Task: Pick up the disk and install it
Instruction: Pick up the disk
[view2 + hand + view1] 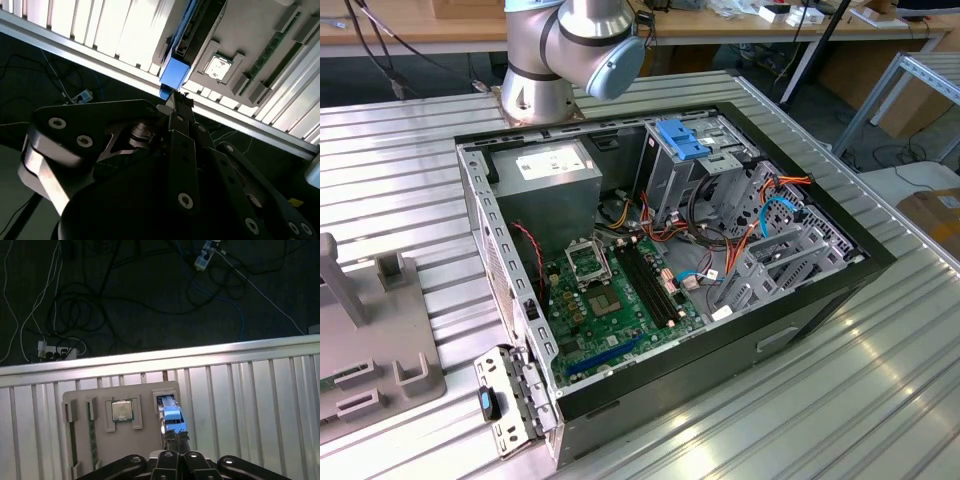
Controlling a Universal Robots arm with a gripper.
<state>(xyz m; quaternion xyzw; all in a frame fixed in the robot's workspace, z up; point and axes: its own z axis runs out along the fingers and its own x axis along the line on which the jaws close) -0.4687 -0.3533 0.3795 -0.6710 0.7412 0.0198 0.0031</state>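
The gripper (174, 102) sits closest to the lens in both wrist views, its black linkage tapering to the tips right at the disk (176, 70). The disk stands on edge in a slot of a grey tray (240, 30), its blue rail uppermost and facing the gripper. In the first wrist view the gripper (175, 440) lines up with the disk (171, 415). The narrow top edge of the disk runs straight on from the tips, so its long axis follows the gripper's own line rather than crossing it. The tips reach the near blue end. I cannot tell whether the gripper is closed on the disk or merely touching it.

Just beside the disk on the tray (145, 450) lies a square chip (121, 410) in its own recess, and beyond that a memory stick (91, 432) in another slot. The tray rests on a ribbed metal surface (240, 405).

In the exterior view the tray (370, 350) is at the view's left. The open computer case (880, 255) lies close beside it, just to its right, on the same surface (420, 150). By my reading the disk is not yet lifted out of its slot.
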